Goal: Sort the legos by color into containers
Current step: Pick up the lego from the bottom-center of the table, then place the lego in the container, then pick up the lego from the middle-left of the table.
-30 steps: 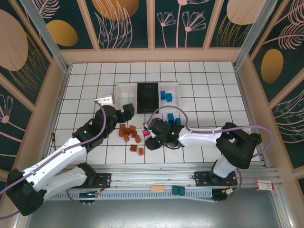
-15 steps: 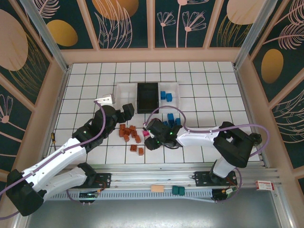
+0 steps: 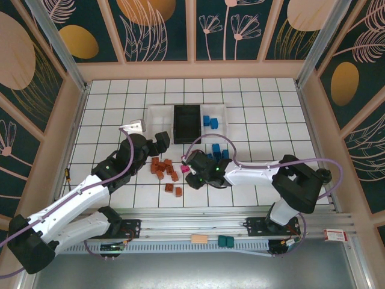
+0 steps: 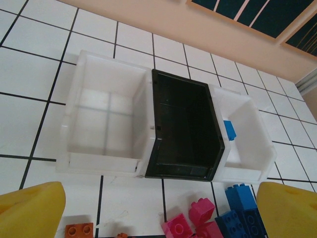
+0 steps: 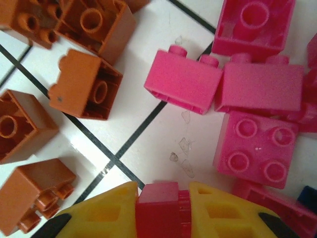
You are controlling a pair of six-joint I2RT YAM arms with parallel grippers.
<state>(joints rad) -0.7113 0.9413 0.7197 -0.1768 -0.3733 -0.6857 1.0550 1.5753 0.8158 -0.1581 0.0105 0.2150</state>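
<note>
Pick step: my right gripper [image 5: 158,218] clamps magenta brick [image 5: 157,196], bottom centre of wrist frame. Left gripper [image 4: 161,210] wide open, empty. Next, I judge: lift, carry to containers [image 3: 159,123], upper centre of top view, into an empty one.

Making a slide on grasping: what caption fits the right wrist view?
Right gripper shut on a magenta brick, loose magenta legos and brown-orange legos on the tiled table beyond.

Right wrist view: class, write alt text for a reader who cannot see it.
The right claw, yellow fingers at the bottom edge, is shut on a magenta-pink brick over a white tiled table. Brown-orange bricks lie loose to the left, more magenta-pink bricks to the right.
</note>
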